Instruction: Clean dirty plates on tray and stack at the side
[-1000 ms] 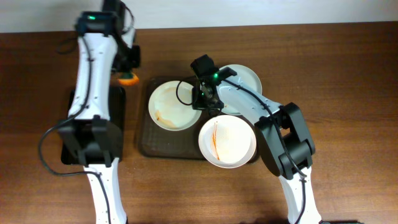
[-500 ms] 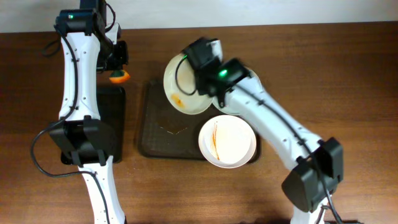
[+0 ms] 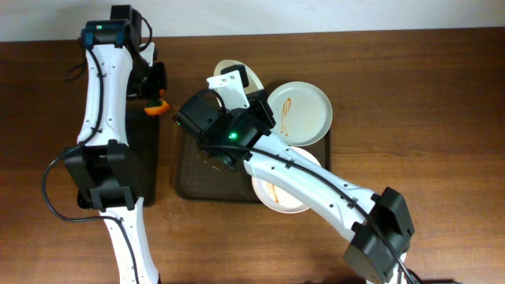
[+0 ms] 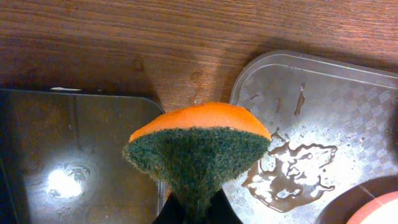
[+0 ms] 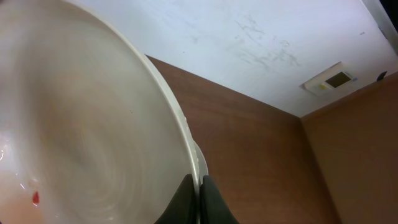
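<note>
My right arm reaches raised across the tray (image 3: 189, 170). The right gripper (image 5: 199, 186) is clamped on the rim of a white plate (image 5: 81, 124), held tilted above the tray's far edge. My left gripper (image 4: 194, 214) pinches an orange-green sponge (image 4: 199, 149) over the gap between the tray and a black tray (image 4: 62, 155). A pale green plate (image 3: 304, 110) and a second white plate (image 3: 272, 201), both streaked, rest on the tray. Surface: brown wooden table (image 3: 434, 95), with a white wall (image 5: 280, 37) behind it.

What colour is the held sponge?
The sponge is orange with a dark green scouring face, clearest in the left wrist view.
</note>
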